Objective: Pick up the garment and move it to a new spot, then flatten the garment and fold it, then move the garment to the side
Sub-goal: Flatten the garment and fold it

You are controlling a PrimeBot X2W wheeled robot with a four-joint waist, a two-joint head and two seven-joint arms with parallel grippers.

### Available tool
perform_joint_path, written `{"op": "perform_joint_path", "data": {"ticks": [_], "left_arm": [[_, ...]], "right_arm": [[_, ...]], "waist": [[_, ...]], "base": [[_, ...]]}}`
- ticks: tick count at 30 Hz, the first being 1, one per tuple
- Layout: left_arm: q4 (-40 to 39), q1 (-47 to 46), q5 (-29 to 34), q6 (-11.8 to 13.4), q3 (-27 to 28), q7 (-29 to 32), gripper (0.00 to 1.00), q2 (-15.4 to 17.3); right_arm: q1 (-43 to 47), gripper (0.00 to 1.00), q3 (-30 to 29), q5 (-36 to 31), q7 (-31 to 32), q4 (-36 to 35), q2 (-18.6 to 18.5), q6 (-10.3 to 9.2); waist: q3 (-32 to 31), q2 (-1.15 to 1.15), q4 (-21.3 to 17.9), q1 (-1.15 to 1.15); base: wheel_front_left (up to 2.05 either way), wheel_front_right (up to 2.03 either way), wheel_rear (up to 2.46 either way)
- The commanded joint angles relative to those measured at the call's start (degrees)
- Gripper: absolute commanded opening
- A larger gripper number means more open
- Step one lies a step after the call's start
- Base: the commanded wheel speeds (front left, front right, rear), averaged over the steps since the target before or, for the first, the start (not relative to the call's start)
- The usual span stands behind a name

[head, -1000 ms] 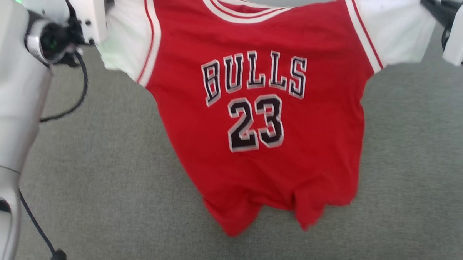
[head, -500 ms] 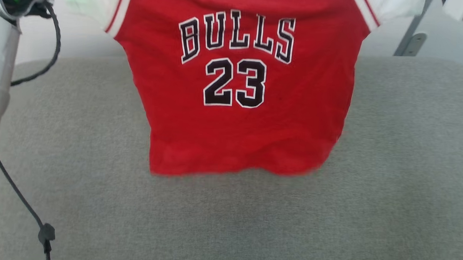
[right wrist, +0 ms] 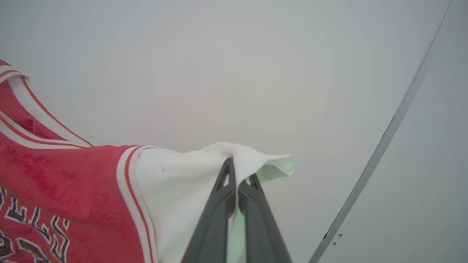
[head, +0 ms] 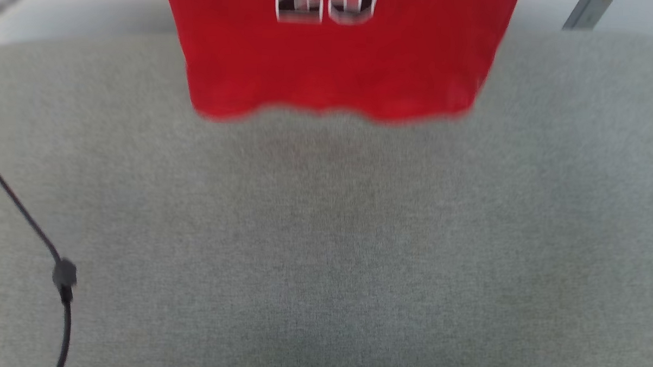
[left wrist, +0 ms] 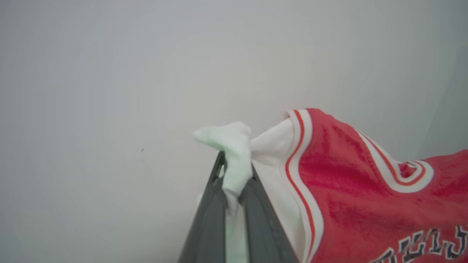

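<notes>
The garment (head: 336,64), a red jersey with white sleeves, hangs in the air. In the head view its lower part and the bottom of the black number show at the top, with the hem free above the grey cloth surface (head: 324,243). In the left wrist view my left gripper (left wrist: 234,171) is shut on one white sleeve (left wrist: 234,153), the red body (left wrist: 365,204) stretching off to the right. In the right wrist view my right gripper (right wrist: 237,175) is shut on the other white sleeve (right wrist: 190,182), with the red body (right wrist: 55,182) to the left.
A black cable (head: 57,272) hangs at the head view's left edge over the grey surface. The far edge of that surface runs just behind the hem, with pale floor beyond. A grey metal bar (head: 585,13) shows at the top right. Pale wall lies behind both wrists.
The garment has gone up out of the head view's top: lettering and sleeves are gone from it, the hem hangs wavy. Both arms have left that view, which has shifted too.
</notes>
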Motion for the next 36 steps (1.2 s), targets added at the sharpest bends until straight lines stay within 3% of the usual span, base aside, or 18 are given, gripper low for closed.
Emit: {"op": "perform_joint_path", "data": {"ticks": [1, 7, 11, 16, 22, 27, 32, 36], "left_arm": [[0.28, -1.5, 1.24, 0.2, 0.0, -2.1, 0.0, 0.11], [2.0, -9.02, 5.28, 0.64, -0.58, -16.87, 0.0, -0.99], [4.41, -10.91, 5.94, -0.66, -0.66, -24.65, 0.0, -2.05], [10.07, -8.28, 6.17, -2.64, -2.47, -26.09, 0.0, -2.56], [15.68, -2.03, 4.41, -4.35, -5.58, -19.84, 0.0, -4.39], [15.01, 4.81, 0.08, -4.5, -8.78, -7.29, 0.0, -6.08], [9.27, 12.82, -6.63, -4.4, -11.39, 2.98, 0.0, -3.96], [5.37, 18.01, -8.88, -4.41, -13.0, 6.48, 0.0, -1.26]], "right_arm": [[-1.4, 0.0, -0.31, -0.84, -1.72, 1.2, 0.57, -0.03], [-9.29, 0.0, -2.36, -12.28, -18.11, 9.1, 2.49, -0.03], [-12.12, 0.0, -4.12, -20.32, -20.47, 10.8, 3.37, -0.03], [-8.26, 0.0, -5.96, -23.85, -20.58, 11.95, 4.8, -0.04], [-2.12, 0.0, -3.49, -18.63, -18.61, 15.82, 7.28, -0.03], [4.31, 0.0, -0.17, -8.36, -10.65, 13.74, 7.51, -0.03], [12.63, 0.0, 6.45, 1.1, -2.26, 3.97, 3.19, -0.03], [18.79, 0.0, 9.62, 7.13, 2.58, -3.77, -0.84, -0.03]], "waist": [[3.65, 0.0, -0.14, 0.0], [9.69, 0.0, 0.25, 0.0], [12.41, 0.0, 1.16, 0.0], [13.84, 0.0, 2.32, 0.0], [13.28, 0.0, 3.68, 0.0], [11.51, 0.0, 4.8, 0.0], [9.45, 0.0, 5.39, 0.0], [8.2, 0.0, 5.52, 0.0]], "base": [[0.0, 0.0, 0.0], [0.0, 0.0, 0.0], [0.0, 0.0, 0.0], [0.0, 0.0, 0.0], [0.0, 0.0, 0.0], [0.0, 0.0, 0.0], [0.0, 0.0, 0.0], [0.0, 0.0, 0.0]]}}
